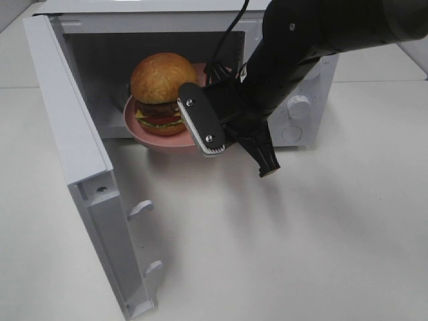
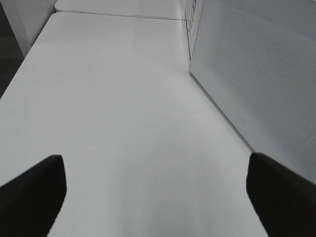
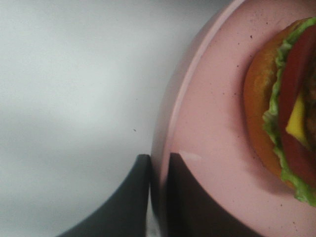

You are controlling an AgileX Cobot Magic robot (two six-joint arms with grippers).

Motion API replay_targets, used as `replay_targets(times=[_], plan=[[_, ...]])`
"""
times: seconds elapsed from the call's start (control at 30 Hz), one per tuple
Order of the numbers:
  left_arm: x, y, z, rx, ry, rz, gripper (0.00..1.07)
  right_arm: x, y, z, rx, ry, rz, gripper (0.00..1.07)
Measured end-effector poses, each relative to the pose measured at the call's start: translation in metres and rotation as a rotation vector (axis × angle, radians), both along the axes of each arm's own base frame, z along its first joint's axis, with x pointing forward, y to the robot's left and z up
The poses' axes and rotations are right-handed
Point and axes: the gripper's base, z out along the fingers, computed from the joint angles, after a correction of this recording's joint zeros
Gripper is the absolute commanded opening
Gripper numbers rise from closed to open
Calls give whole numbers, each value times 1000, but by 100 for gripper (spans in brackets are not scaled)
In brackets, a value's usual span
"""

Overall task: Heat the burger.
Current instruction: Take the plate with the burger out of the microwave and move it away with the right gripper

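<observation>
On the near left of the smooth matte white worktop (image 1: 321,234), the white microwave door (image 1: 87,180) stands swung wide open, its flat panel edge-on with two small plastic latch hooks on the inner rim. In the left wrist view the left pincer (image 2: 158,192) hangs over bare worktop beside the door's dotted window mesh, its two black fingers spread wide with nothing between them. Farther in, at mid-scene, the black right arm reaches down from the upper right, and the right pincer (image 3: 159,197) is closed narrow on the near rim of the shallow round pink plate (image 1: 157,137), one dark finger above the lip and one below. The plate sits half inside the boxy white microwave oven (image 1: 294,114), its near edge jutting past the cavity mouth. On it the tall burger (image 1: 162,90) stands upright, long axis vertical, glossy golden domed bun on top, with dark patty, yellow cheese, red tomato and frilly green lettuce stacked beneath.
</observation>
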Motion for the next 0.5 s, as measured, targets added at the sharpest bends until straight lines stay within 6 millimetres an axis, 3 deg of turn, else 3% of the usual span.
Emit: replay_targets(times=[0.5], plan=[[0, 0, 0, 0, 0, 0, 91, -38, -24, 5, 43, -12, -25, 1]])
